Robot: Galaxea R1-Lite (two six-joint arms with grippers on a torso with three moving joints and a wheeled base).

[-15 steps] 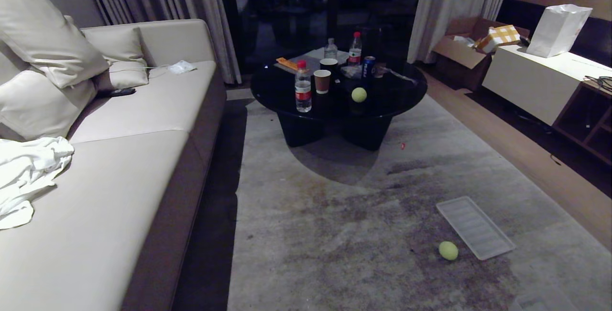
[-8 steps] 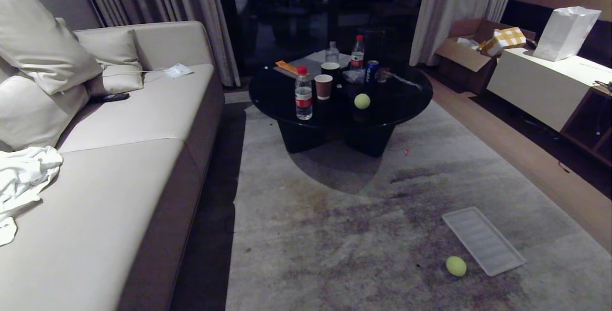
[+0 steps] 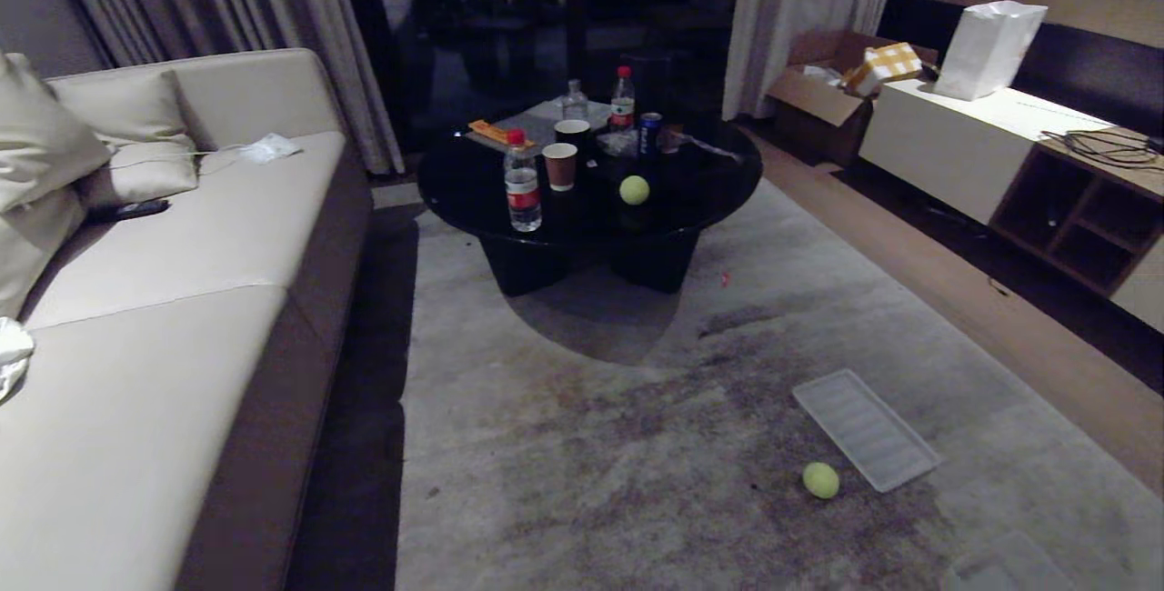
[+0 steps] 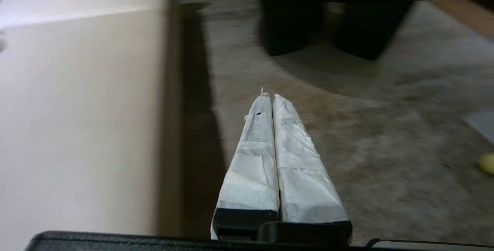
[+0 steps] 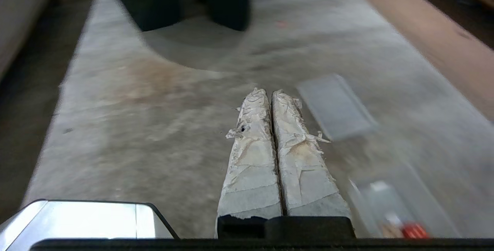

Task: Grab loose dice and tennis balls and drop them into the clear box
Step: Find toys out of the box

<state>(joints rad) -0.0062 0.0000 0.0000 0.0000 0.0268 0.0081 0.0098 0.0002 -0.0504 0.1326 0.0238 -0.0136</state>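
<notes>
My left pincer (image 4: pixel 272 97) and right pincer (image 5: pixel 270 93) are both squeezed shut and hold nothing.
One tennis ball (image 3: pixel 820 480) lies on the rug ahead of them, just beside the flat tray (image 3: pixel 865 428); another (image 3: pixel 634 189) sits farther ahead on the black table (image 3: pixel 727 177); the clear box (image 5: pixel 389 200) is near my right pincer.

A grey rug (image 3: pixel 564 445) carries a tennis ball (image 3: pixel 820 480) just beside a ribbed tray (image 3: pixel 865 428), plus a black round table (image 3: pixel 709 182).
</notes>
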